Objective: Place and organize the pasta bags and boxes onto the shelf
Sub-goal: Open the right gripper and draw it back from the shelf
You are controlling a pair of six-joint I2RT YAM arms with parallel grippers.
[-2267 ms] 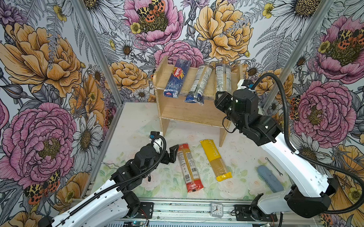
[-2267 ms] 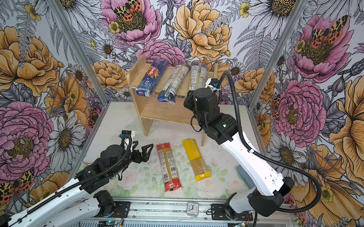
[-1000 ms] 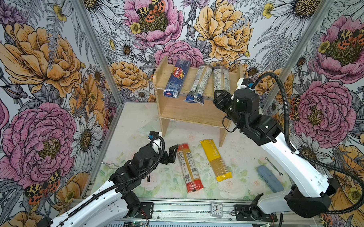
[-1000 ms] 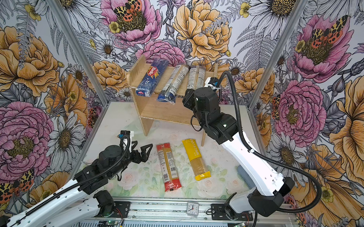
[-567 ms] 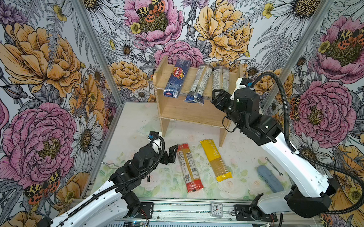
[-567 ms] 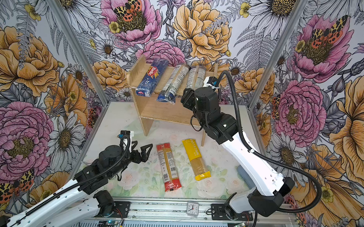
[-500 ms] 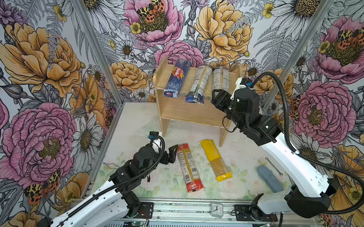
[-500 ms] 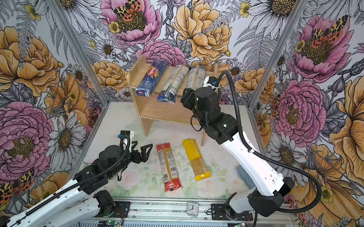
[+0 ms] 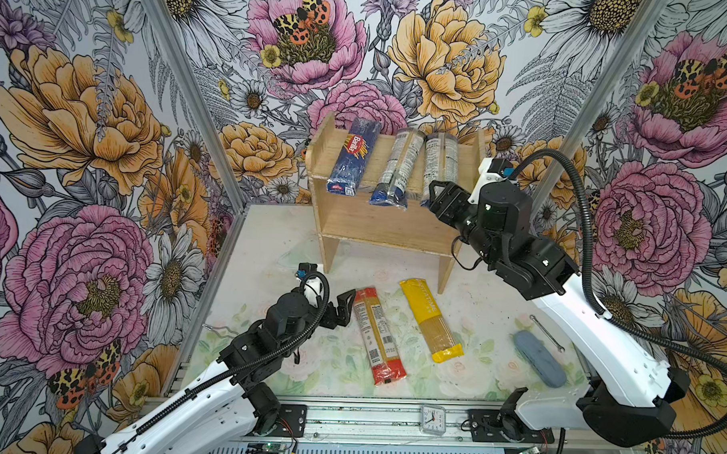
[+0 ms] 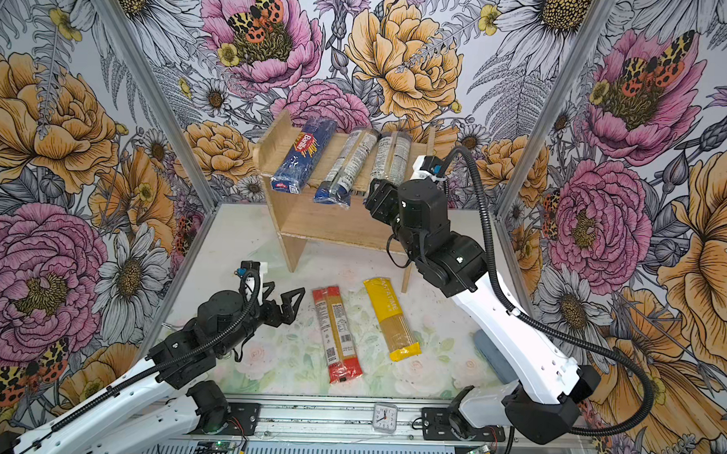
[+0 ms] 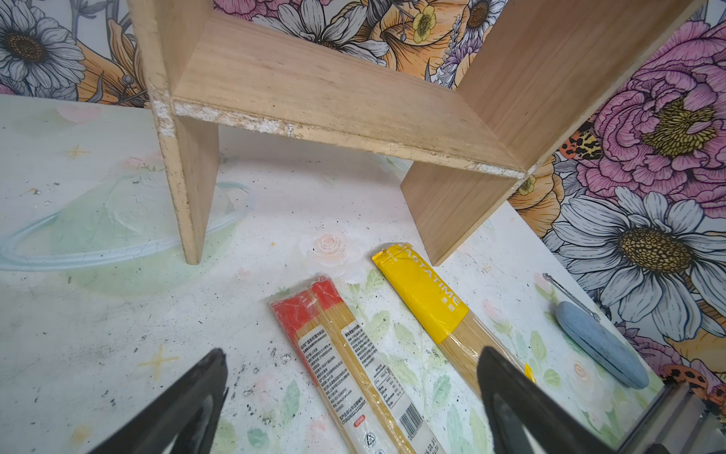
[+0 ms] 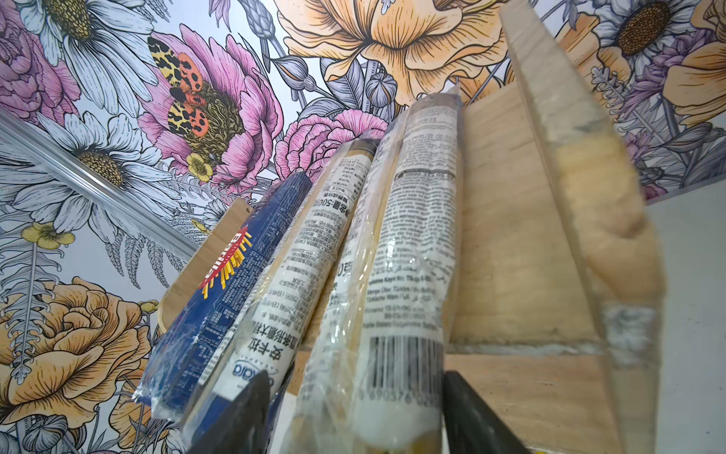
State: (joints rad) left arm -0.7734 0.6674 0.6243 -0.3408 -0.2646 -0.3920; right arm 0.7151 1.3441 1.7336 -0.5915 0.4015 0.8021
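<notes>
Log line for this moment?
shelf top: Barilla pack, middle clear pack, rightmost clear pack | right claw: astride rightmost clear pack's near end, grip unclear | left claw: open by red-ended pack | table: red-ended pack, yellow pack

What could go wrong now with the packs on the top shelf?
The right fingers flank the end of the rightmost pack, which overhangs the shelf edge; backing out may drag it off. One finger is close to the middle pack, also overhanging, and may nudge it.
</notes>
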